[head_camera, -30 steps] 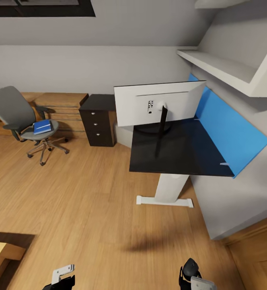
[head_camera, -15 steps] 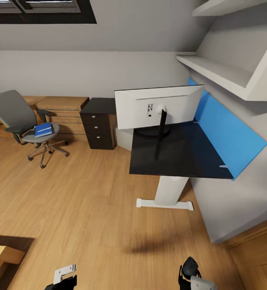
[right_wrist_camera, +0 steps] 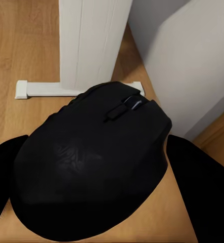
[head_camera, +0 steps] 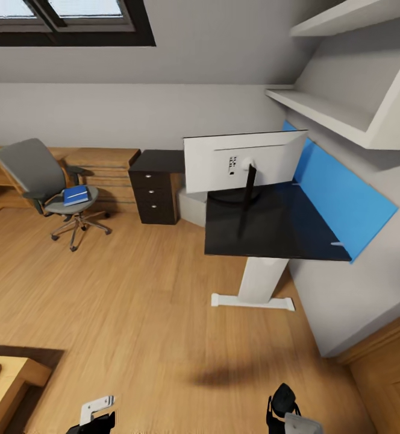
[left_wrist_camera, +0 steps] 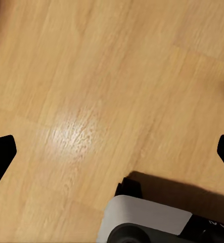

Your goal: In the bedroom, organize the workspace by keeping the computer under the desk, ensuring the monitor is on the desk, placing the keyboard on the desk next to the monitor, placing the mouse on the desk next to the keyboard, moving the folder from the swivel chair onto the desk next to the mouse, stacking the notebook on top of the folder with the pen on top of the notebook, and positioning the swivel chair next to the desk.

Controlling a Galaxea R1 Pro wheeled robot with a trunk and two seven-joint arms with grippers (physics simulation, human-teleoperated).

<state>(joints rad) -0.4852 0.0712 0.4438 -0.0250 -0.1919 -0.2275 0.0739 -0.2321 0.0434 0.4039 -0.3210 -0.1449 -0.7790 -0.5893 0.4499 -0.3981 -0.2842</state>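
The black desk [head_camera: 284, 232] stands ahead on the right on a white leg [right_wrist_camera: 91, 45]. On it the monitor [head_camera: 245, 160] shows its white back to me. The light-grey computer [head_camera: 191, 208] sits on the floor between the desk's drawers [head_camera: 155, 194] and the leg. Far left, the swivel chair [head_camera: 40, 175] carries the blue folder [head_camera: 75, 195]. My right gripper [right_wrist_camera: 99, 167] is shut on the black mouse [right_wrist_camera: 96, 157], low at the picture's lower edge [head_camera: 284, 402]. My left gripper [left_wrist_camera: 112, 149] hangs open over bare floor. Keyboard, notebook and pen are out of view.
A light wooden dresser [head_camera: 103, 166] lines the back wall behind the chair. White wall shelves [head_camera: 320, 105] and a blue panel [head_camera: 344, 193] hang over the desk. Light wooden furniture [head_camera: 7, 377] juts in at lower left. Wide wooden floor lies between me and the desk.
The whole head view has shifted: desk, chair and drawers sit further right and the skylight shows more, so the camera moved. Both grippers keep their places in the picture.
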